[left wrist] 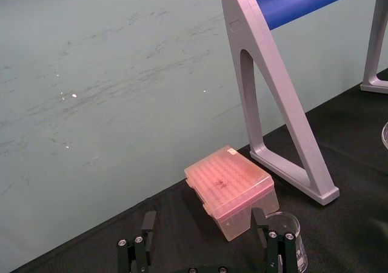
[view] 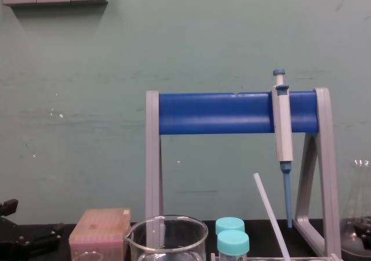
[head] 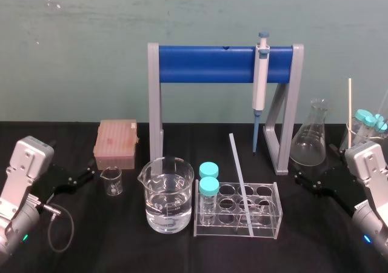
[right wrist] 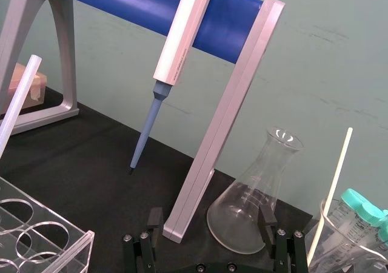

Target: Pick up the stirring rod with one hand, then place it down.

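1. Jaws apart on the left gripper (left wrist: 204, 219), lower left of the head view, holding nothing; a pink tip box (left wrist: 230, 191) sits just ahead of it.
2. The right gripper (right wrist: 211, 215), lower right, is likewise spread and empty, facing a conical flask (right wrist: 257, 194).
3. The stirring rod (head: 240, 185) lies slanted across the clear tube rack (head: 270, 224), centre frame, well apart from both grippers.
4. A pipette (head: 261, 79) hangs on the blue stand (head: 200, 65), upper centre.

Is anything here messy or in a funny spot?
Only one thing: the stirring rod leans slanted across the clear tube rack, with its far end raised in the air instead of lying flat. Nothing looks spilled or broken.
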You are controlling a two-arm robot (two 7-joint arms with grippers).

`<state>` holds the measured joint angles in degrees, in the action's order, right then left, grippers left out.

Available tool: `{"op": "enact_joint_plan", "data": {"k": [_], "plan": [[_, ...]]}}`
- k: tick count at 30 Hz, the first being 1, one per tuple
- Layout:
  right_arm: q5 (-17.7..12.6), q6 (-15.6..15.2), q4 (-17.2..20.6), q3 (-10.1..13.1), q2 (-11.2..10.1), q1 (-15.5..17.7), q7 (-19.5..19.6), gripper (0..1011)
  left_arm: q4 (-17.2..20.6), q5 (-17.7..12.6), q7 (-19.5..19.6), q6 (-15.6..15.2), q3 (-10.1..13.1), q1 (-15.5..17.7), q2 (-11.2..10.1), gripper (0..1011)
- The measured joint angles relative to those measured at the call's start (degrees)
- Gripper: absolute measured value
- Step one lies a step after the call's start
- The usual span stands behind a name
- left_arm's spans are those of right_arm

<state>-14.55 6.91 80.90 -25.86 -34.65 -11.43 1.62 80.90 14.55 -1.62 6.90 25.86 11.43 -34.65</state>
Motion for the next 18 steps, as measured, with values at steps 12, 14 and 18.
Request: {"op": "enact_joint_plan", "data": {"k": [12, 14, 18], "plan": [[0.0, 0.0, 0.0, 0.0, 0.0, 0.0, 0.0, 1000, 0.0, 0.0, 0.0, 0.0, 0.0, 0.0, 0.0, 1000], [0.0, 0.0, 0.0, 0.0, 0.0, 0.0, 0.0, 1000, 0.0, 0.0, 0.0, 0.0, 0.0, 0.0, 0.0, 1000], [0.0, 0.0, 0.0, 0.0, 0.0, 0.0, 0.0, 1000, 0.0, 0.0, 0.0, 0.0, 0.0, 0.0, 0.0, 1000]]}}
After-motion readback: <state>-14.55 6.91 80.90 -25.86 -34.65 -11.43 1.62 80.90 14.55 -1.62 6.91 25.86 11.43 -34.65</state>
